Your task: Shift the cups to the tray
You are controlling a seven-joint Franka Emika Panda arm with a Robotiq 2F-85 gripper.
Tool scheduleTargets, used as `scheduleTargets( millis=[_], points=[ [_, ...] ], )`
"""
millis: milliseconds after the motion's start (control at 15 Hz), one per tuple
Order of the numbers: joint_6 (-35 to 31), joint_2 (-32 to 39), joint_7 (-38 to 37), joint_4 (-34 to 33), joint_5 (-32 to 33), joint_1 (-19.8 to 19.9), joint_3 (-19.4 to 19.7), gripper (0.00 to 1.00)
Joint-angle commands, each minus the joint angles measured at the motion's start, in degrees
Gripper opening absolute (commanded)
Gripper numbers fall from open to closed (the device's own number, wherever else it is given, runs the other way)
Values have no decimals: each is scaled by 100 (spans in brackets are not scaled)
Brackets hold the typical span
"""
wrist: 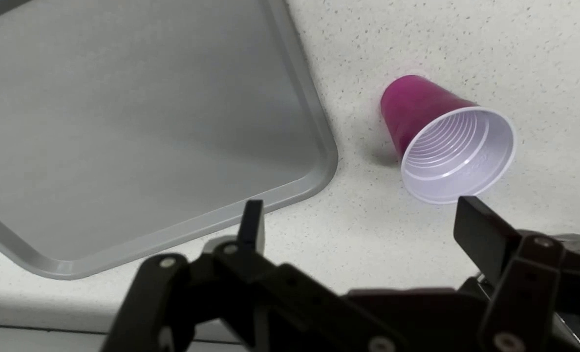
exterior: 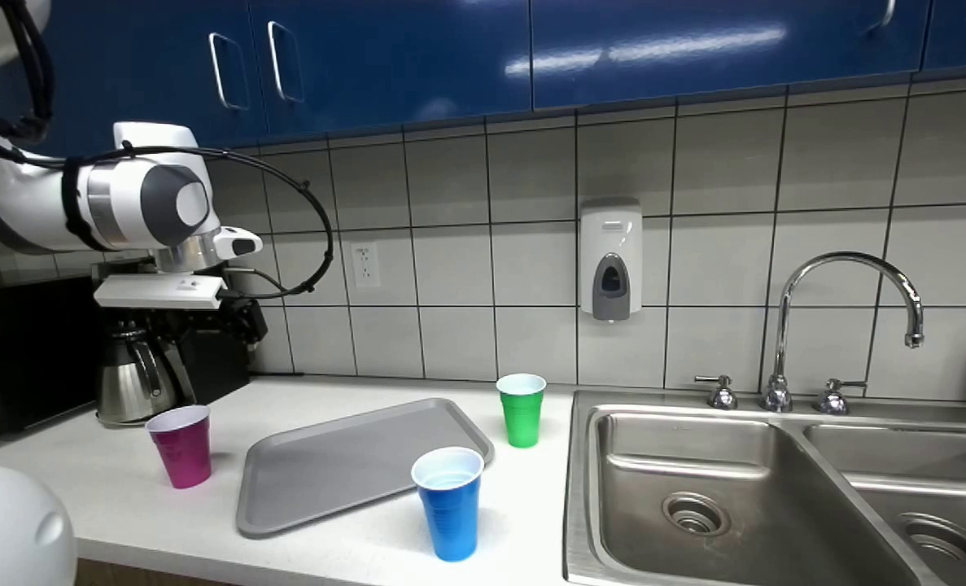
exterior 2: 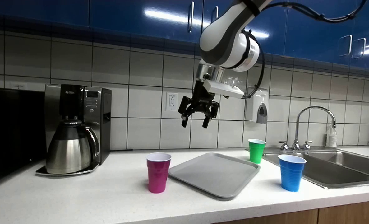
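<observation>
Both exterior views look across the worktop (exterior 2: 109,193) toward the tiled wall (exterior: 450,260), sharing the tray (exterior: 360,464) and three cups (exterior: 452,509). In an exterior view the sink (exterior: 641,488) lies nearer; in an exterior view, the coffee pot (exterior 2: 69,154). The wrist view, closest, looks down past the jaws onto the magenta cup (wrist: 445,137) and tray.

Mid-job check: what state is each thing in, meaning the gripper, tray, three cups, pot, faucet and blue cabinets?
Gripper: open, holding nothing.
Tray: flat, bare.
Magenta cup: upright, off the tray.
Blue cup: upright, off the tray.
Green cup: upright, off the tray.
Pot: upright, in the coffee maker.
Faucet: not running.
Blue cabinets: shut.
</observation>
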State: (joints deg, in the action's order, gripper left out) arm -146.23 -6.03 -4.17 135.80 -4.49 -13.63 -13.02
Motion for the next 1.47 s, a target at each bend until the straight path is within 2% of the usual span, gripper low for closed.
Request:
scheduleTargets(
  millis=[0, 733, 1400],
  points=[
    [53, 374, -357, -438, 257, 11, -99, 100],
    [117, 1299, -1088, -1159, 1028, -250, -114, 100],
    [130, 1879, -1456, -1409, 1438, -658, -34, 100]
  ],
)
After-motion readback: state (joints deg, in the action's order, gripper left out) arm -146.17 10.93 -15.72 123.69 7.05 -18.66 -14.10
